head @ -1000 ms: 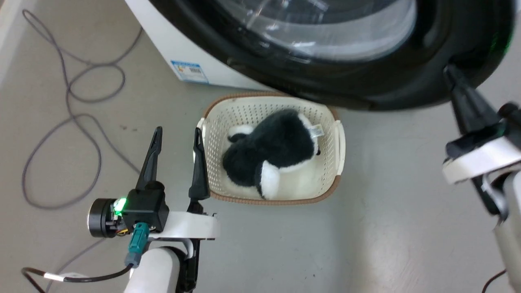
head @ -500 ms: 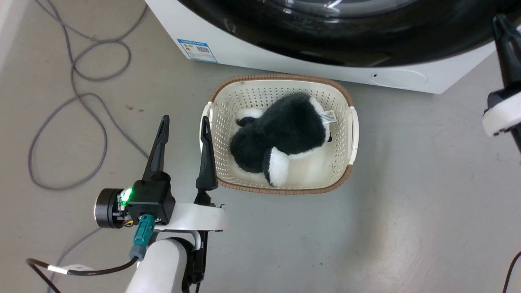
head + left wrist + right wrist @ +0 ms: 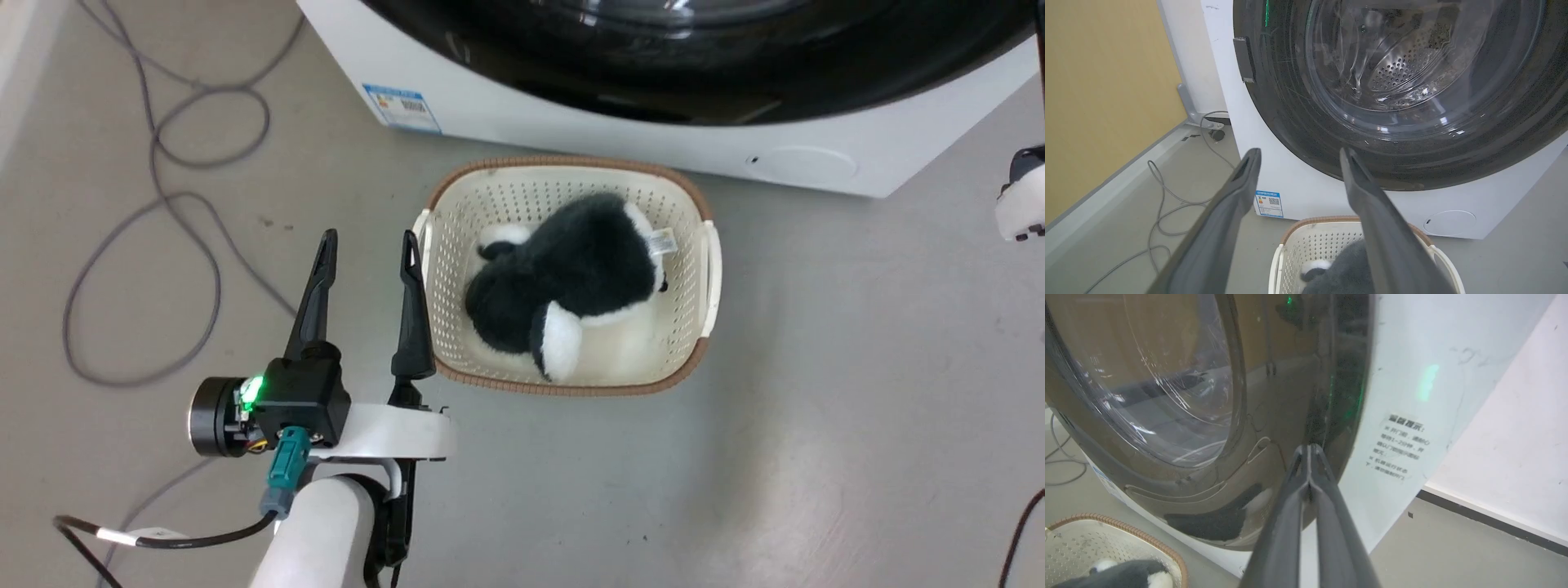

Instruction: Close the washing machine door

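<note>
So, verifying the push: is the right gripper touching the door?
Cannot tell: right wrist view shows the right gripper overlapping the washing machine door; depth unclear.

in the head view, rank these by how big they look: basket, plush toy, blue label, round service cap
1. The cream basket
2. The black-and-white plush toy lying inside it
3. The round service cap and the blue label look about alike. The cap's outline is faint, so I won't rank those two.
</note>
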Motion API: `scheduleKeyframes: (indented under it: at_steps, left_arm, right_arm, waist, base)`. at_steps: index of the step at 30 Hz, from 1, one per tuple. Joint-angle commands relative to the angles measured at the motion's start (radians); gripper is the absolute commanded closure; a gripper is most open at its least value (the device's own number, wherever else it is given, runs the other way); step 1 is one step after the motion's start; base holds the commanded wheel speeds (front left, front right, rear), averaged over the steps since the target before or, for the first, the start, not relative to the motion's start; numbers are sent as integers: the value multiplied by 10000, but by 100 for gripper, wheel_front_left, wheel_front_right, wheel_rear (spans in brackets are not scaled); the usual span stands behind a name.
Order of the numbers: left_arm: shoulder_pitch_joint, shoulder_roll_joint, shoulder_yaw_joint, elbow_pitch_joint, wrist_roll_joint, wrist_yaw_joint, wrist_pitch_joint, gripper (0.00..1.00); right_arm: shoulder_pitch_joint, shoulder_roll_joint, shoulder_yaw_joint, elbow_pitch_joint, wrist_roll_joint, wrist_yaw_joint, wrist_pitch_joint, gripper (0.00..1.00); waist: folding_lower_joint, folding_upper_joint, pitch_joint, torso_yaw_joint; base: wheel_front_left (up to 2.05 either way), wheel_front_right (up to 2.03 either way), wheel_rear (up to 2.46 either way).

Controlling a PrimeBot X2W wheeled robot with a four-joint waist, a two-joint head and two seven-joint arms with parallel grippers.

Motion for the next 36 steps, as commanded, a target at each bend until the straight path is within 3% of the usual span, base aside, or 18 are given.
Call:
scheduleKeyframes:
  at_steps: [1, 16, 31, 32, 34, 35, 36]
  left_arm:
    - [104, 1, 70, 41, 49, 33, -44, 0]
    - [1410, 5, 980, 554, 526, -334, -44, 0]
    - [2876, 38, 1390, 761, 725, -534, -44, 0]
    - [2970, 40, 1412, 751, 731, -549, -44, 0]
    - [3111, 47, 1430, 700, 786, -562, -44, 0]
    - [3171, 52, 1433, 673, 825, -556, -44, 0]
    - [3230, 53, 1437, 650, 852, -552, -44, 0]
  right_arm:
    - [253, 80, -146, -215, -25, -17, -34, 100]
    - [3804, 1641, -1150, -4427, -575, -17, -34, 100]
    - [7044, 3247, -733, -4937, -119, -17, -34, 100]
    - [7259, 3305, -678, -4895, 11, -17, -34, 90]
    - [7612, 3382, -559, -4876, 224, -17, -34, 54]
    - [7766, 3407, -484, -4867, 281, -17, -34, 0]
    - [7906, 3425, -424, -4857, 281, -17, -34, 0]
  waist:
    - [-1, 0, -241, -114]
    - [-1, 0, -2608, -1206]
    - [-1, 0, -4384, -2069]
    - [-1, 0, -4482, -2114]
    - [-1, 0, -4605, -2179]
    - [-1, 0, -4665, -2205]
    - [-1, 0, -4713, -2224]
  base:
    - [0, 0, 0]
    - [0, 0, 0]
    - [0, 0, 0]
    - [0, 0, 0]
    - [0, 0, 0]
    - [0, 0, 0]
    - [0, 0, 0]
